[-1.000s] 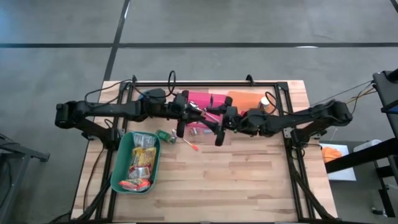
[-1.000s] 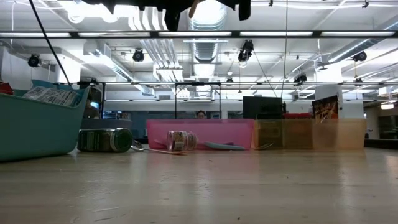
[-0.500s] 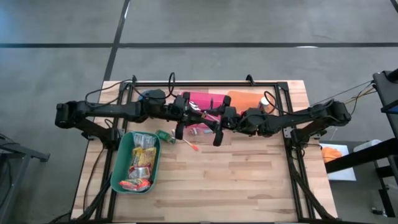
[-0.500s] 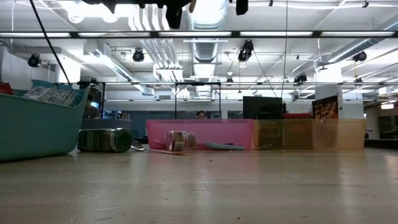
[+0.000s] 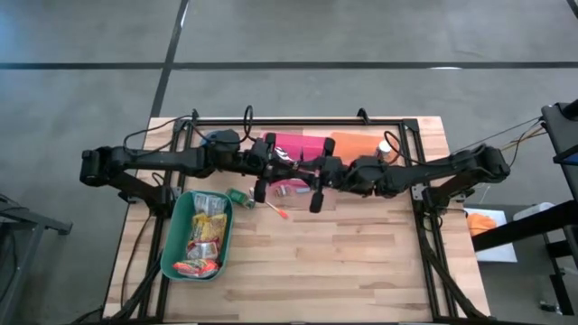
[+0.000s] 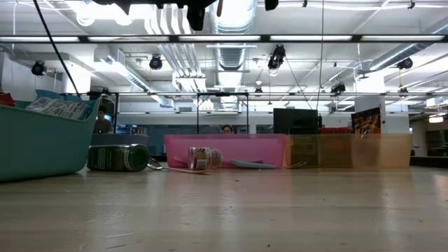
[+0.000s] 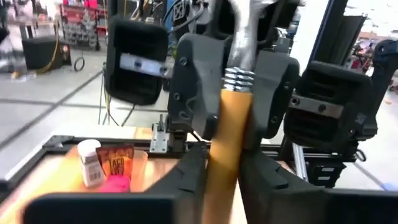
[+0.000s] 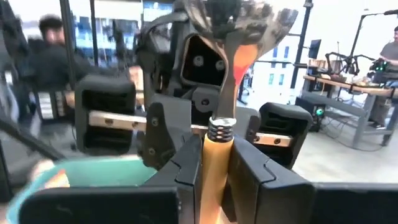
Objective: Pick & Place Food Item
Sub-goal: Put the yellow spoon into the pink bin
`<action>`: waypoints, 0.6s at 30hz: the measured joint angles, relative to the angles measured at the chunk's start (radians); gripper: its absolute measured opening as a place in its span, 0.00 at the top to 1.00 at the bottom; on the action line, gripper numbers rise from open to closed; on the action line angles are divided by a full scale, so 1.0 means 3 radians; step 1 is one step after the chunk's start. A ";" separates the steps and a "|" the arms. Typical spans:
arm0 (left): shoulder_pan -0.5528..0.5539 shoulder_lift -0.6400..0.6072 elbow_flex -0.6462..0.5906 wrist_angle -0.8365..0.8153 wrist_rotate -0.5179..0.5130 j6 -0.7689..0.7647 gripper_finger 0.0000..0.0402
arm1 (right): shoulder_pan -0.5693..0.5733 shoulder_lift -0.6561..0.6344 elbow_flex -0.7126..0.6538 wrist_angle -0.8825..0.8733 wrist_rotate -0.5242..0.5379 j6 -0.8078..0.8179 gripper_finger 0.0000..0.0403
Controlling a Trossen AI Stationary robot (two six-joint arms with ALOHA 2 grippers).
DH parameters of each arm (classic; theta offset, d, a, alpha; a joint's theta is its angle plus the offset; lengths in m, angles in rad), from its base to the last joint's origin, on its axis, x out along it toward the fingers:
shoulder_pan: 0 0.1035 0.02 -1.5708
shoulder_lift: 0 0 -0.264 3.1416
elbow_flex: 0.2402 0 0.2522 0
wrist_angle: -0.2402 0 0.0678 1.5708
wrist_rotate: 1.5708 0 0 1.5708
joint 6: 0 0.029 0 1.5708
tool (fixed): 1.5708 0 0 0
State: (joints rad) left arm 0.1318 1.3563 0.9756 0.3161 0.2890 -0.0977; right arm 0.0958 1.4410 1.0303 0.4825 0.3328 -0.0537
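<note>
Place: an open robotics lab or workshop.
Evidence: exposed ceiling ducts (image 6: 234, 56), strip lights, workbenches (image 8: 339, 84) with equipment, bare concrete floor (image 5: 361, 32).

Low view across the tabletop (image 6: 231, 210).
Teal bin (image 6: 38, 143) at left; a can (image 6: 119, 157) lies beside it; a jar (image 6: 200, 158) lies before the pink tray (image 6: 252, 147).

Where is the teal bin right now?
In the high view the teal bin sits on the table's left side, below the left arm, with a green can just beyond its upper right corner.
</note>
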 joint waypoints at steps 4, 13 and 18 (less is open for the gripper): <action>0.0002 0.0000 0.0002 -0.0060 -0.0037 -0.0166 0.60 | -0.0029 0.0000 0.0196 -0.0443 0.0008 -0.0166 0.90; 0.0003 -0.0147 0.0025 -0.0457 -0.0125 -0.0162 0.25 | -0.0187 0.0006 0.0530 -0.1113 -0.0002 -0.0216 0.90; -0.0008 -0.0388 0.0022 -0.1315 -0.0642 -0.0184 0.21 | -0.0361 0.0006 0.0639 -0.1513 0.0051 -0.0172 0.90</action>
State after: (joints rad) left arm 0.1295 1.2398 0.9823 -0.0785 0.0964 -0.1528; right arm -0.0125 1.4427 1.2219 0.0284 0.3481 -0.1053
